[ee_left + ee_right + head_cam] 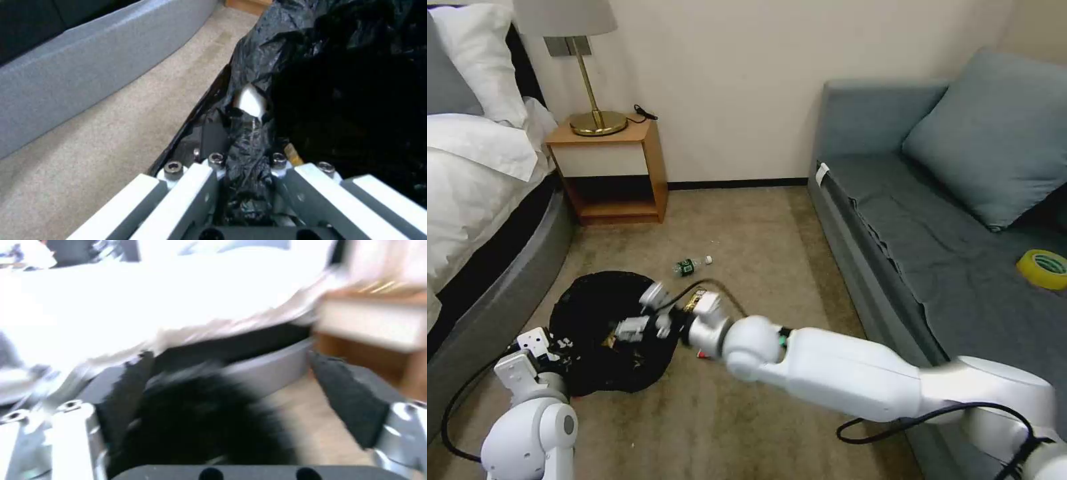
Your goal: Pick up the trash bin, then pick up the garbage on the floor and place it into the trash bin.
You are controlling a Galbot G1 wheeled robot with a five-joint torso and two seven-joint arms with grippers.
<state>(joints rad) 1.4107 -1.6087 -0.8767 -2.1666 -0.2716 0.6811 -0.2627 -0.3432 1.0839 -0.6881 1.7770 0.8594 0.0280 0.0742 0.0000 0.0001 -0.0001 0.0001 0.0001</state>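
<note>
Left gripper [560, 347] sits at the near-left rim of the bin [594, 307], clamped on a bunched fold of the black liner; in the left wrist view the liner [249, 160] runs straight up between its fingers [186, 196], with a bit of white rim [250, 100] poking through the plastic. Bin stands on the carpet [747, 220], between the bed [474, 200] and the sofa [934, 253].

Right gripper [650, 310] reaches across from the right and hangs over the bin's mouth, jaws spread wide and nothing between them; right wrist view shows its black pads [351, 400] well apart with the dark liner below, but that view is blurred.

Bin looks like a round black crinkled mass, with a few small light and gold scraps visible inside near the right gripper.

Bottle [691, 266], clear with green label and white cap, lies on its side on the carpet just beyond the bin, apart from both grippers. A gold wrapper [694, 300] lies at the bin's far-right edge, right by the right wrist. A small red bit [702, 355] shows on the carpet under the right arm.
</note>
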